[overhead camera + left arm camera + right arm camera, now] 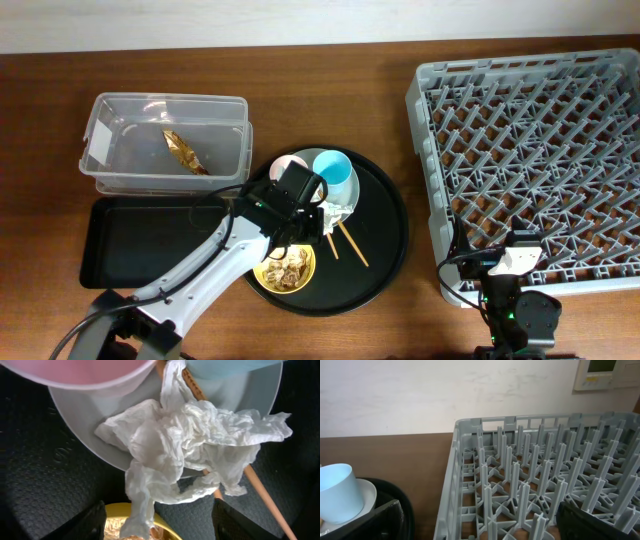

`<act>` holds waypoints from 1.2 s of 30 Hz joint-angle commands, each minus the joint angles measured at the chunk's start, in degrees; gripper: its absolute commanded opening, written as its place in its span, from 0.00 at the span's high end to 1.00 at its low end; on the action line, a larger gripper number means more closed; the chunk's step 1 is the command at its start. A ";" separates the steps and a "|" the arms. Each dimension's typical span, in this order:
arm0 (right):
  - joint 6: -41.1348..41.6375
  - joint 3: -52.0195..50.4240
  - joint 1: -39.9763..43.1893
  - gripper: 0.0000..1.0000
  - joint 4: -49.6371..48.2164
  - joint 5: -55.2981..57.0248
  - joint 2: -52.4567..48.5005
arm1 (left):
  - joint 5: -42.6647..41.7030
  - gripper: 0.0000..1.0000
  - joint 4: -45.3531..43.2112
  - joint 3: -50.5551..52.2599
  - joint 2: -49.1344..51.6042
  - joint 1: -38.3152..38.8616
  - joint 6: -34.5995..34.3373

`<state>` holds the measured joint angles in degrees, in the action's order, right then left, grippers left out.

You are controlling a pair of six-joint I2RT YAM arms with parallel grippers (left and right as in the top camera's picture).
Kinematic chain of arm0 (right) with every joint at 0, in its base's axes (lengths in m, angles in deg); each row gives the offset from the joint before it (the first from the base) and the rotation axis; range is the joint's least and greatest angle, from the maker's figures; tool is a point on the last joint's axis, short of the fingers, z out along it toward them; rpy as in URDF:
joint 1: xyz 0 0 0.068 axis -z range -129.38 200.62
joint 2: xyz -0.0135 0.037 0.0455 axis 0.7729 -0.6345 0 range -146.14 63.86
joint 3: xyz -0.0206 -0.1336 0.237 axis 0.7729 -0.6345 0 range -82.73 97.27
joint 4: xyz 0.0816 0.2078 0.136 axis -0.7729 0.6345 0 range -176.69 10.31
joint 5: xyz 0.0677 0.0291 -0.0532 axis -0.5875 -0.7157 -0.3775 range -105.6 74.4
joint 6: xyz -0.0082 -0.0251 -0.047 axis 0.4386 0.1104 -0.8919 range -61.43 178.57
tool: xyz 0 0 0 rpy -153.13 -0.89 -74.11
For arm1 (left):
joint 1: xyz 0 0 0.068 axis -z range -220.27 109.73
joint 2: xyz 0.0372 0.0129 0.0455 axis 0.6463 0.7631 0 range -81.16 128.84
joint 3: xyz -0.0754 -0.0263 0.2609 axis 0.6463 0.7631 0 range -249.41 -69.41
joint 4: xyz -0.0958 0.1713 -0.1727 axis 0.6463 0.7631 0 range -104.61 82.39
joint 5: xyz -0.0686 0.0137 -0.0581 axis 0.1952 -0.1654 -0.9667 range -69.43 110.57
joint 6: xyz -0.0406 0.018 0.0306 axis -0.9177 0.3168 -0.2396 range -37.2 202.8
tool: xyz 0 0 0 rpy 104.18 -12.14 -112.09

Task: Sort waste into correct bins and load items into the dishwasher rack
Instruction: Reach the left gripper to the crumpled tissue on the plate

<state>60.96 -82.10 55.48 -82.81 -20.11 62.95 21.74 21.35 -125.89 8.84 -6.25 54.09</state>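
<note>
Tub (170,98) w/ wrapper (185,150) rear-left, flat tray (130,242) before it, round tray (385,240) ctr, rack (520,62) right.

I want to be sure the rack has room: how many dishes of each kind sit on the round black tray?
Cups: 2, the pink cup and the blue cup
Bowls: 1, the yellow bowl
Plates: 1, the pale plate
Chopsticks: 2, the chopsticks
Total: 6
</note>
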 commanded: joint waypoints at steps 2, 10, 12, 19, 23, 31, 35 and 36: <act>0.00 -0.31 0.37 0.01 0.26 0.31 0.28 | 1.66 0.33 -0.83 -0.57 0.81 0.39 0.11; 0.00 -0.31 0.37 0.01 0.26 0.28 0.28 | 1.64 0.53 -2.62 -0.57 2.91 0.39 0.11; 0.00 -0.31 0.37 0.02 0.26 0.31 0.28 | 1.64 0.53 -2.51 -0.57 2.91 0.39 0.11; 0.00 -0.31 0.35 0.01 0.26 0.31 0.28 | 1.66 0.57 -2.51 -0.57 2.91 1.09 0.11; 0.00 -0.31 0.37 0.01 0.26 0.28 0.28 | 1.66 0.50 -2.51 -0.57 2.91 1.57 0.11; 0.00 -0.31 0.37 0.02 0.26 0.28 0.28 | 1.95 0.55 -2.54 -0.57 2.95 1.88 0.13; 0.00 -0.31 0.37 0.01 0.24 0.31 0.28 | 3.26 0.89 -2.51 -0.57 2.95 1.88 0.13; 0.00 -0.31 0.37 0.01 0.24 0.31 0.28 | 3.23 1.00 -2.51 -0.57 2.95 1.84 0.13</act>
<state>60.94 -82.10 55.48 -82.81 -20.11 62.95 23.27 18.93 -125.89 11.22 -4.65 54.29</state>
